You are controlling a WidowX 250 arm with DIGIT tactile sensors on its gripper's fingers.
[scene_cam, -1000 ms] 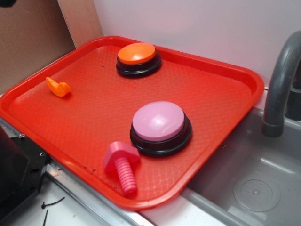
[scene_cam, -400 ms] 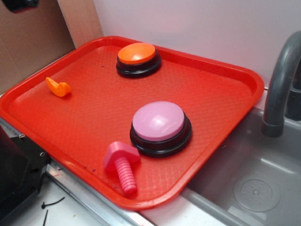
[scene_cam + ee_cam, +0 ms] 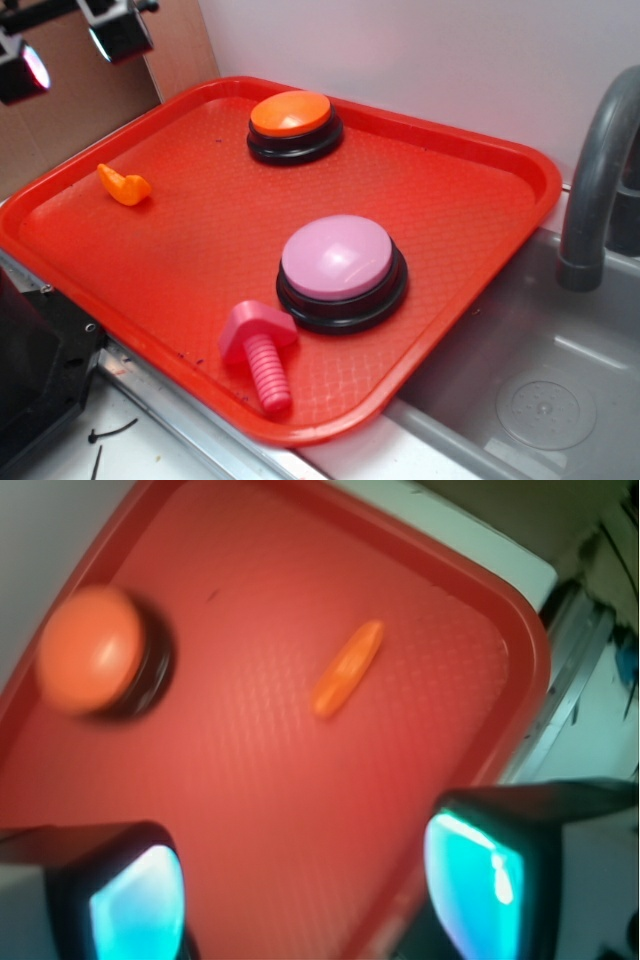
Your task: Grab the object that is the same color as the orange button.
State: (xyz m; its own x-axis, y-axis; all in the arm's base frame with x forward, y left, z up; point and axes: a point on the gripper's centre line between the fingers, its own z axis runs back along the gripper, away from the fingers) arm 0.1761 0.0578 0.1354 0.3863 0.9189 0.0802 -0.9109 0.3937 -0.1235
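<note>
The one change is overhead: a second ago no arm showed above the red plastic tray (image 3: 480,150), then a dark corner crept into the upper left of the exterior view, and now the black claw (image 3: 70,45) hangs there in plain sight, its two pads spread wide and holding nothing. Nothing on the tray has shifted in that time.

The small orange plastic piece with a pointed end (image 3: 124,186) lies flat near the tray's left edge, well apart from the round orange dome button on its black base (image 3: 293,124) at the far side. The wrist view (blurred by motion) shows that piece (image 3: 347,668) ahead of the claw (image 3: 305,890) and the orange button (image 3: 95,652) off to one side, so the approach looks aimed at the small orange piece. The lilac dome button on a black base (image 3: 341,268) and the pink bolt-shaped toy (image 3: 260,352) sit towards the near edge, out of the way.

I judge this the reach, with descent and closing not yet done
</note>
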